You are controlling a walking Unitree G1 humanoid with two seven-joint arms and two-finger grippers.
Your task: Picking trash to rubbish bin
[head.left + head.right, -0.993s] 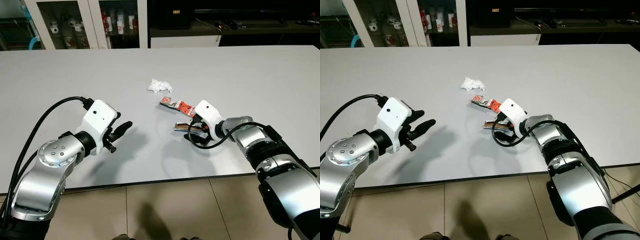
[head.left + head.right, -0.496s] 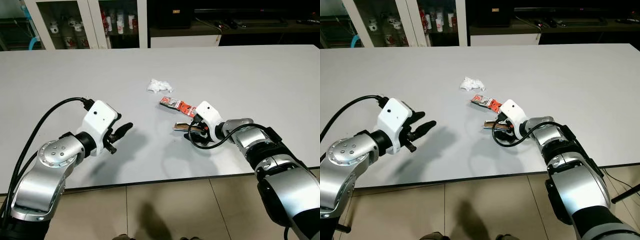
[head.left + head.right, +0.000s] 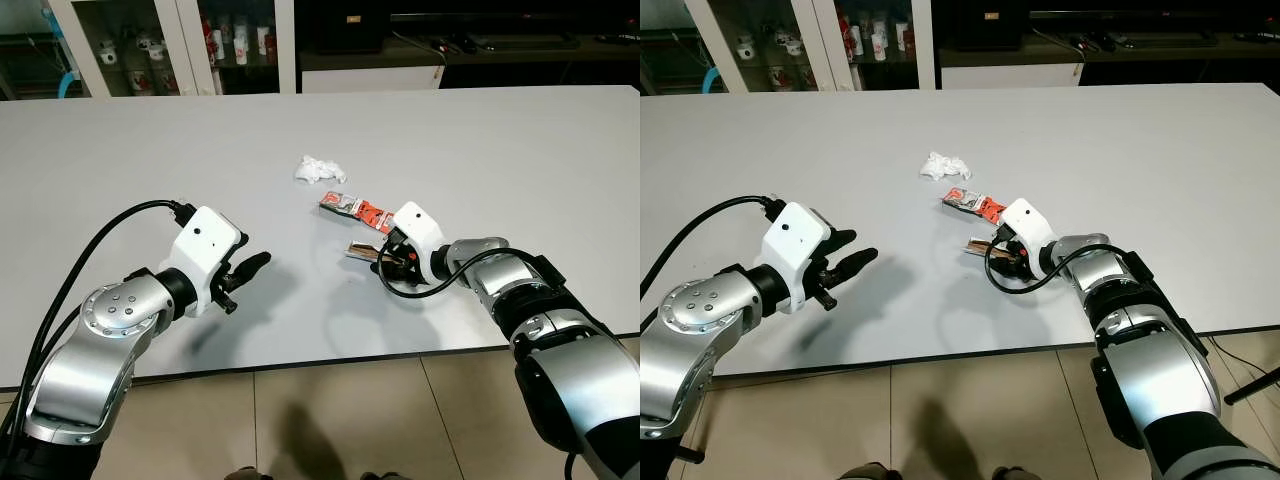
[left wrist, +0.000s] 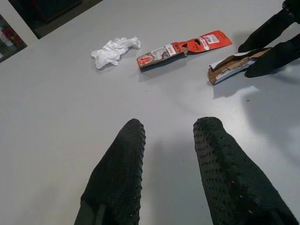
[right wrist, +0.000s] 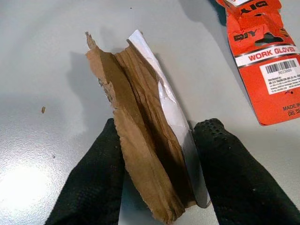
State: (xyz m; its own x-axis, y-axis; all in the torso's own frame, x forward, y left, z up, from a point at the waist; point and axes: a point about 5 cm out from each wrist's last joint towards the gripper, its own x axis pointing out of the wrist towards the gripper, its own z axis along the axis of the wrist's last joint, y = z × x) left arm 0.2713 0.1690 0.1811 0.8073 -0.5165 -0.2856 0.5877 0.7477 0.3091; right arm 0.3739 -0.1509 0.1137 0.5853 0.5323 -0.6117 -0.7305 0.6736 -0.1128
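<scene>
Right pincer (image 5: 157,173) straddles the torn cardboard scrap (image 5: 140,126) lying near-centre on the desk (image 3: 520,140), fingers either side, clench unclear; thin flat piece could slide out; left pincer (image 4: 171,168) released, idle at left.
</scene>
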